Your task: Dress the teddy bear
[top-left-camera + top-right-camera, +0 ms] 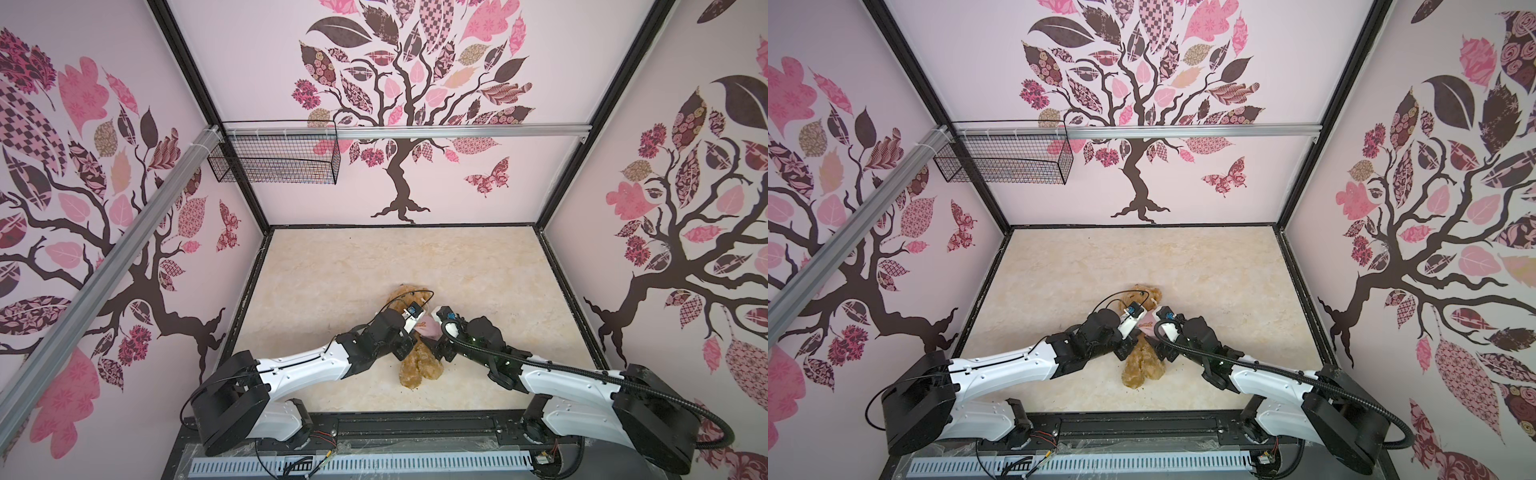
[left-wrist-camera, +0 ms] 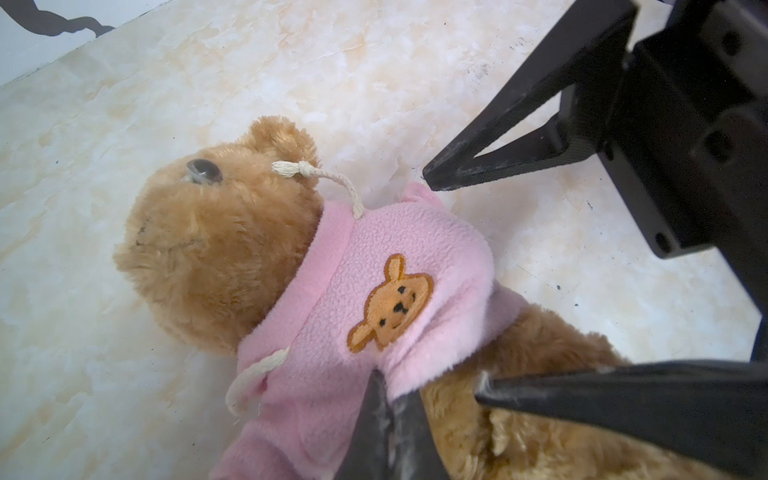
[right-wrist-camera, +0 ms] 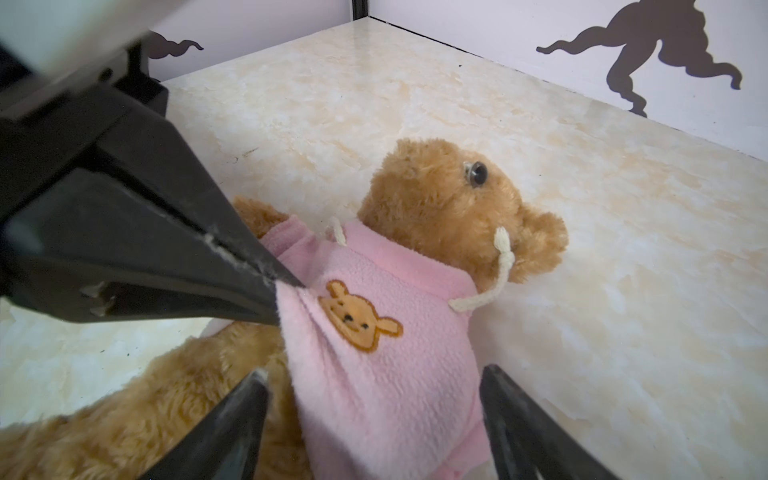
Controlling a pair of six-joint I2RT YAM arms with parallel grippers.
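Observation:
The teddy bear (image 1: pixel 417 365) (image 2: pixel 216 249) (image 3: pixel 449 208) lies on its back near the table's front middle, head towards the far wall. A pink shirt (image 2: pixel 374 266) (image 3: pixel 386 374) with an orange bear-face emblem covers its chest, with white drawstrings at the neck. My left gripper (image 2: pixel 388 386) (image 1: pixel 415 326) is shut on the shirt's lower hem, pinching a fold of fleece. My right gripper (image 3: pixel 374 372) (image 1: pixel 437 332) is open. One of its fingers is on each side of the shirt's lower part and holds nothing. In both top views the wrists hide the bear's torso.
The marble-patterned table (image 1: pixel 332 270) is walled on three sides. A black wire basket (image 1: pixel 274 153) hangs high on the rail at the back left. Both arms meet over the bear from the front corners.

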